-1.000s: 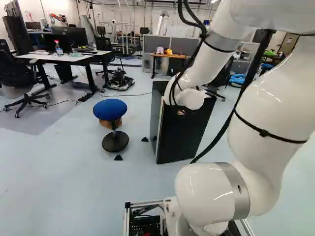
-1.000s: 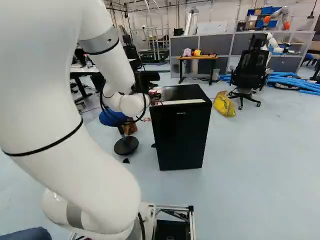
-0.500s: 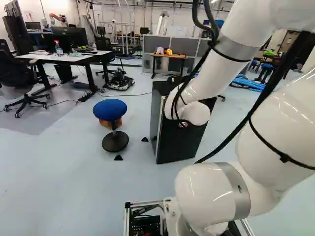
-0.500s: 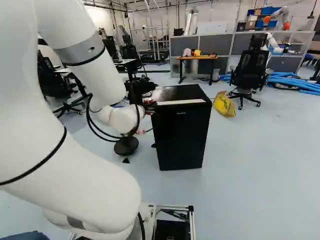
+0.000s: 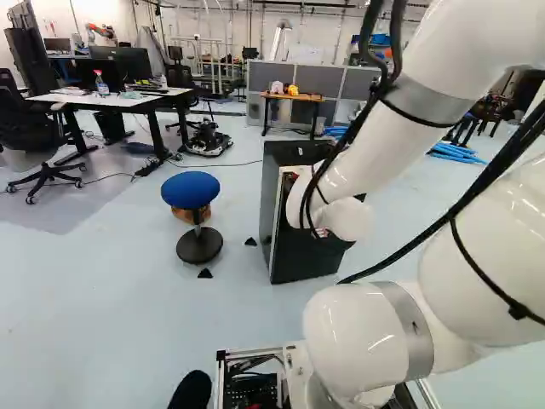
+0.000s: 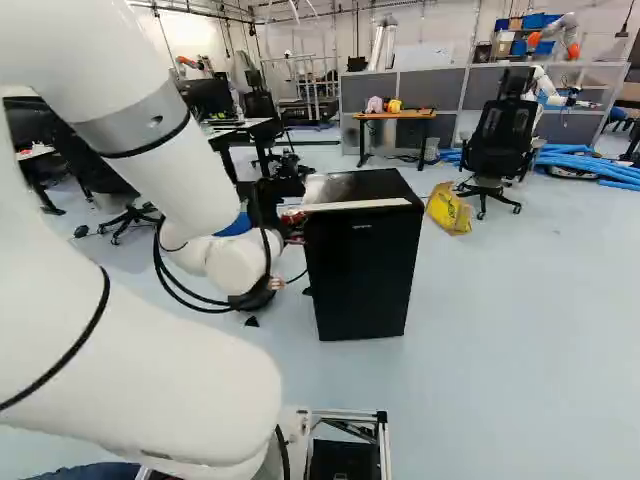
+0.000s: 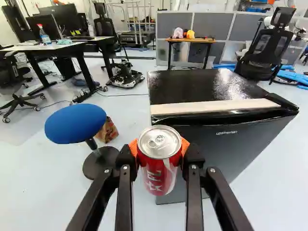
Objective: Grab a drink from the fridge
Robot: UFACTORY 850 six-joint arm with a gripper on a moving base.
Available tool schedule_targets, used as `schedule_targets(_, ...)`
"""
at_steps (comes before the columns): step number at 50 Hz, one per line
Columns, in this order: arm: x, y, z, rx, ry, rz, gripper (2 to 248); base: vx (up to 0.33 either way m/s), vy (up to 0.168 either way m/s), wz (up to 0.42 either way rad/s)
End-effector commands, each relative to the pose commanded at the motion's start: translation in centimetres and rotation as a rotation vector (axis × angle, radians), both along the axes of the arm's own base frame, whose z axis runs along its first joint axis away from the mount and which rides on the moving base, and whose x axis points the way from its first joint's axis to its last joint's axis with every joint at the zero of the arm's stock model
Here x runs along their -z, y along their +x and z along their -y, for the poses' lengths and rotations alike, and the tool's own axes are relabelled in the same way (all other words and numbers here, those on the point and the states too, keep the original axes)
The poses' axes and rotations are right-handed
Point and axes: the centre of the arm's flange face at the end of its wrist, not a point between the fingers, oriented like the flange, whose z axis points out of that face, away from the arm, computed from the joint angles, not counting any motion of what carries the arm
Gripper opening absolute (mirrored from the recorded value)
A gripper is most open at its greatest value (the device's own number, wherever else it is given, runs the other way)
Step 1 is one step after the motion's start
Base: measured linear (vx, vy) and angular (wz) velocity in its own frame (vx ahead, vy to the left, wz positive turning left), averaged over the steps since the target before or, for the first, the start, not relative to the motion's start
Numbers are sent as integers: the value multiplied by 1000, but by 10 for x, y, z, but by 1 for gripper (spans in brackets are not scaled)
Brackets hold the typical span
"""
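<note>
In the right base view my gripper [image 6: 291, 229] is mostly hidden behind the white wrist, beside the black fridge's left edge. The wrist view shows the gripper [image 7: 159, 153] shut on a red drink can [image 7: 158, 174], an orange pad pressing it from each side. Upright, with its silver lid and closed tab showing, the can covers part of the fridge's near corner. The black fridge [image 6: 362, 265] stands with its door closed, a pale strip along the top of its front. Its contents are hidden.
A blue stool [image 5: 190, 189] stands left of the fridge, with a brown box [image 7: 108, 131] behind it. A yellow bag [image 6: 449, 208] and an office chair [image 6: 499, 135] are beyond the fridge. A person's dark shoe [image 5: 192, 392] is beside the base.
The arm has swung, its upper part going right in the left base view and left in the right one; the wrist has dropped a little. The shoe has appeared. The base has not moved.
</note>
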Motion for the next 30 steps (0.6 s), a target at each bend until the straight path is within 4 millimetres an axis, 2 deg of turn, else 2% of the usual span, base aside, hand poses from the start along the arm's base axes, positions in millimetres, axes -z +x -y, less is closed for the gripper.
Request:
schedule_targets(15, 6, -14, -1, -4, 0, -3, 100, 0, 0, 0)
schedule_targets(30, 8, -19, -2, -5, 1, -4, 100, 0, 0, 0)
